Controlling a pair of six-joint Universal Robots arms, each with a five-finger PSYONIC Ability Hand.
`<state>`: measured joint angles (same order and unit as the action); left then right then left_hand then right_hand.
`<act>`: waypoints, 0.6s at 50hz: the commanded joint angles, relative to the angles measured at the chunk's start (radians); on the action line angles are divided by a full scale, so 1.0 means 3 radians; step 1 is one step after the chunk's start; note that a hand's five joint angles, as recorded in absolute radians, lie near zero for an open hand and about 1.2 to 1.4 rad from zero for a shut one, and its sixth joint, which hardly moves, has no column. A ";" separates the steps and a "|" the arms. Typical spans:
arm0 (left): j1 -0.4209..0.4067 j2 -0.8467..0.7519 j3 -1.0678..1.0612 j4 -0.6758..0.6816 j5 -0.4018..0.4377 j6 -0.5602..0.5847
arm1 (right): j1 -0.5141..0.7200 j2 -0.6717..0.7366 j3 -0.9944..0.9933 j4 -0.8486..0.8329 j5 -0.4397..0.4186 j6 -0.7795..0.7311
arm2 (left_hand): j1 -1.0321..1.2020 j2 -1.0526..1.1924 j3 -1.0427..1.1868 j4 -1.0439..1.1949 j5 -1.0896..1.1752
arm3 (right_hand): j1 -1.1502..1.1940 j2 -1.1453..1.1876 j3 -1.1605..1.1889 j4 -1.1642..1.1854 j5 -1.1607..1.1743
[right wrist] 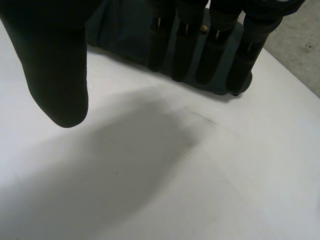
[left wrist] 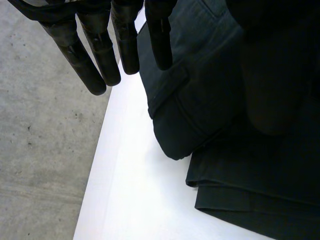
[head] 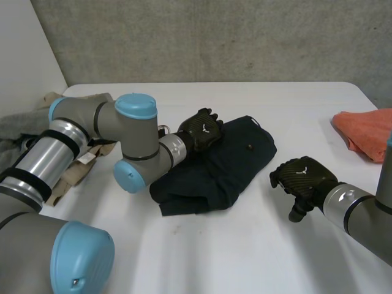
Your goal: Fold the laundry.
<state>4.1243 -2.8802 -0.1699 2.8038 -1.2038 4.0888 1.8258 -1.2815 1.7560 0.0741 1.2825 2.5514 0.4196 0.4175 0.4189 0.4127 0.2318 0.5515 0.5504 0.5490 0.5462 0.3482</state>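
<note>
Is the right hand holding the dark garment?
No, the right hand is over the table, apart from the dark garment, its fingers relaxed and holding nothing.

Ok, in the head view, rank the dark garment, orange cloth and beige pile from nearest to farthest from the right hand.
1. The dark garment, just beside the right hand, toward the middle.
2. The orange cloth, farther back on the right.
3. The beige pile, far across on the left.
</note>
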 commanded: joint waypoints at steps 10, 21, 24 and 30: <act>-0.0039 -0.0273 0.0372 0.0072 0.0131 0.0365 | -0.0083 -0.0110 -0.0009 -0.0017 0.0000 0.0009 | 0.2549 0.2556 0.2551 0.2572 0.2593 | 0.0123 0.0127 0.0132 0.0141 0.0219; -0.0070 -0.0115 -0.0041 0.0650 0.0070 0.0734 | -0.0068 -0.0136 -0.0019 -0.0022 0.0010 0.0009 | 0.3255 0.3263 0.3258 0.3278 0.3300 | 0.0133 0.0137 0.0142 0.0151 0.0229; -0.0064 0.0161 -0.0353 0.0717 0.0014 0.0510 | -0.0073 -0.0156 -0.0004 -0.0022 0.0010 0.0014 | 0.3255 0.3263 0.3258 0.3278 0.3300 | 0.0133 0.0137 0.0142 0.0151 0.0229; -0.0044 0.0545 -0.0824 0.0921 -0.0017 0.0044 | -0.0068 -0.0177 -0.0009 -0.0027 0.0000 0.0014 | 0.3255 0.3263 0.3258 0.3278 0.3300 | 0.0133 0.0137 0.0142 0.0151 0.0229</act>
<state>4.1053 -2.8212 -0.2921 3.0306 -1.2004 4.2275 1.8042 -1.3292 1.7535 0.0665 1.2843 2.5552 1.1329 1.1933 1.1830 1.1937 1.0105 0.5515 0.5504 0.5490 0.5463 0.3480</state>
